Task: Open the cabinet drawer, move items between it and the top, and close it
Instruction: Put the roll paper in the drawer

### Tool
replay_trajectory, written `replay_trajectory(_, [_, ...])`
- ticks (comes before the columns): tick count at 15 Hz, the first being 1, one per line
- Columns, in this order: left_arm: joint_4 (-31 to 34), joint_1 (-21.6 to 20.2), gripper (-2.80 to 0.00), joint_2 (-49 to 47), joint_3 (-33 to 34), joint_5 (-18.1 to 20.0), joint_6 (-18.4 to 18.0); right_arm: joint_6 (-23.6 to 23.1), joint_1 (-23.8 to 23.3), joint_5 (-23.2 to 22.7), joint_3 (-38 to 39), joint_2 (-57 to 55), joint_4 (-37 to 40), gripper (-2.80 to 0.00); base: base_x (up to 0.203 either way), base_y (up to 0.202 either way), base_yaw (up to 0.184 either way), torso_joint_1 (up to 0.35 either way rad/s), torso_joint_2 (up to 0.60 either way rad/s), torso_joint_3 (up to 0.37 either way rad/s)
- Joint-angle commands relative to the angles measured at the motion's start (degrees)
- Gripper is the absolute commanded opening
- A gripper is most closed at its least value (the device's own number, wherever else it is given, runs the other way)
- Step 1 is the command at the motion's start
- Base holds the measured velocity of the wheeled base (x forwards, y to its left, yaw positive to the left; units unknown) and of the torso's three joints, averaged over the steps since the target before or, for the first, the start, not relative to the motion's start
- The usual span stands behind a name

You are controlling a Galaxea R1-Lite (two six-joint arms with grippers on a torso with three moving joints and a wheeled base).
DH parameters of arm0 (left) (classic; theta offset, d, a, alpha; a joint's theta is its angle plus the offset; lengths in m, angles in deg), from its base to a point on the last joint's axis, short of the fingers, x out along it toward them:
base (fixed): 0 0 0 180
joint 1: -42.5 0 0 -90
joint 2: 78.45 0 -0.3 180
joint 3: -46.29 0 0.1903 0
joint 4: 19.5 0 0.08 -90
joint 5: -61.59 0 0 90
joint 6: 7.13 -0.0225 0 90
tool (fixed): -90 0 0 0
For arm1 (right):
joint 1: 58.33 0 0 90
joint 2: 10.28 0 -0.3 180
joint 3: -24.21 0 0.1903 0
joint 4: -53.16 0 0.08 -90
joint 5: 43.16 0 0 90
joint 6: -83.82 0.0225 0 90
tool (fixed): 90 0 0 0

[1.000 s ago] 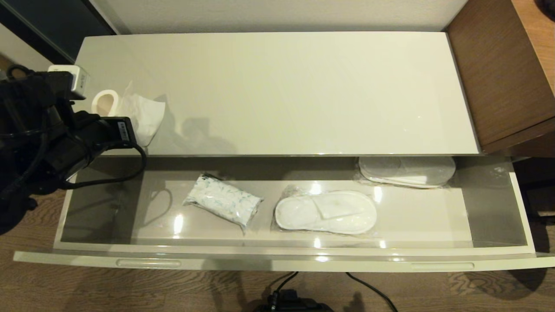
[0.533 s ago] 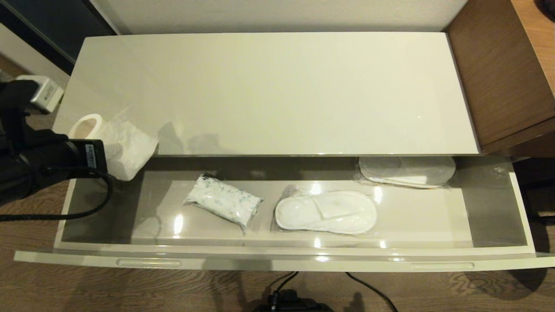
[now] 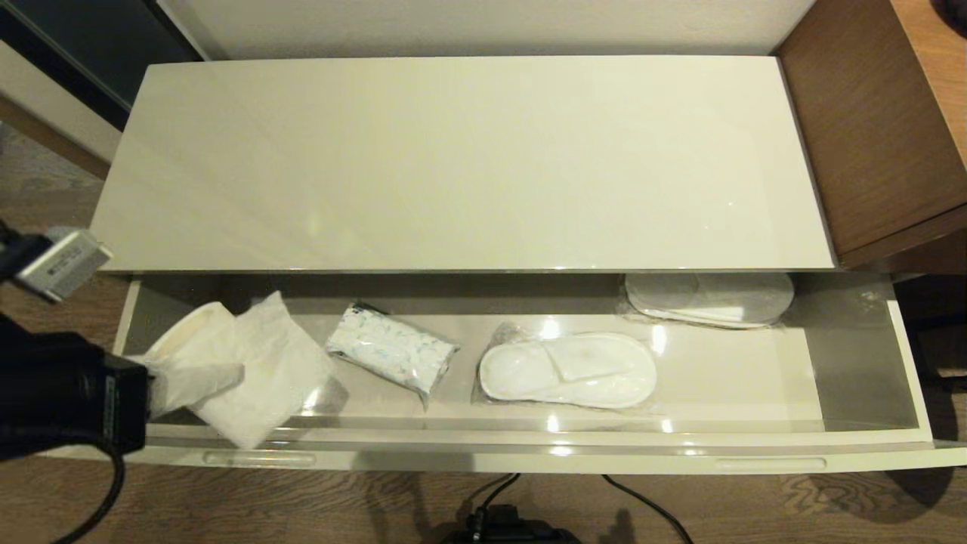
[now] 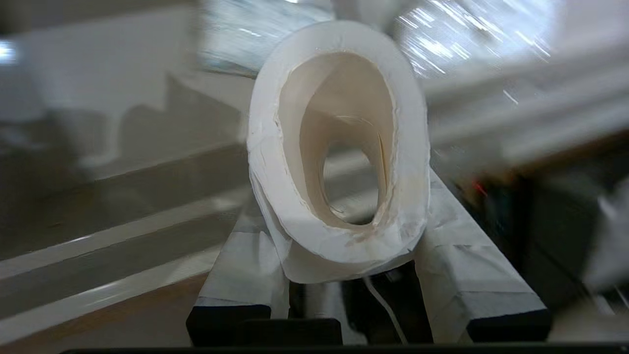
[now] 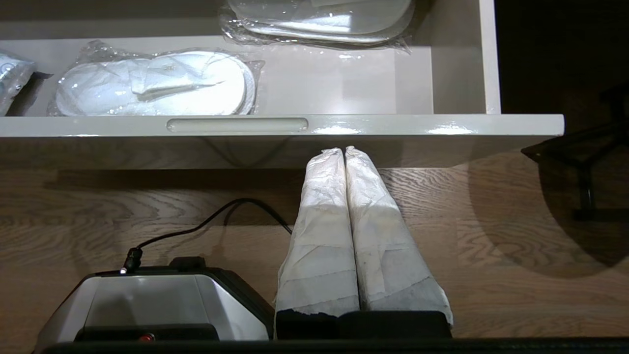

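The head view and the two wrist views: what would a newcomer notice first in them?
First, the toilet paper roll, squeezed in the left gripper over the left end of the open cabinet drawer. Next, the wrapped slippers on the drawer floor. The right gripper waits shut, low before the drawer front.

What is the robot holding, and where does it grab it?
The left pincer grips the toilet roll by its sides; the right pincer holds nothing.

Warm indoor light fell from above, leaving bright glare spots on the glossy drawer (image 3: 529,438) floor and front. The left wrist view was motion-blurred around the sharper roll (image 4: 339,147); the floor (image 5: 491,221) lay in shadow.
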Motion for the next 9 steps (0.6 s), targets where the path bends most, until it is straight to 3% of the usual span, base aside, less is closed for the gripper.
replay_trajectory(1, [-4.9,-0.36,-2.8,-2.35,5.59,5.52,-4.92,-0.03,0.01,0.0,0.0,-0.09,0.0,-2.8,0.0,0.0,0.0,0.0,0.0,0.0])
replay_trajectory(4, [-23.65,1.85,-2.8,-9.35,11.8,5.72,-10.41,-0.03,0.01,0.0,0.0,-0.09,0.0,-2.8,0.0,0.0,0.0,0.0,0.0,0.0])
replay_trajectory(6, [-31.29,5.08,-2.8,-14.13,12.61,1.8,-12.42,-0.03,0.01,0.0,0.09,-0.09,0.0,-2.8,0.0,0.0,0.0,0.0,0.0,0.0])
replay_trajectory(9, [-42.93,9.23,-2.8,-18.9,12.19,-0.63,-13.77,-0.03,0.01,0.0,0.09,-0.09,0.0,-2.8,0.0,0.0,0.0,0.0,0.0,0.0])
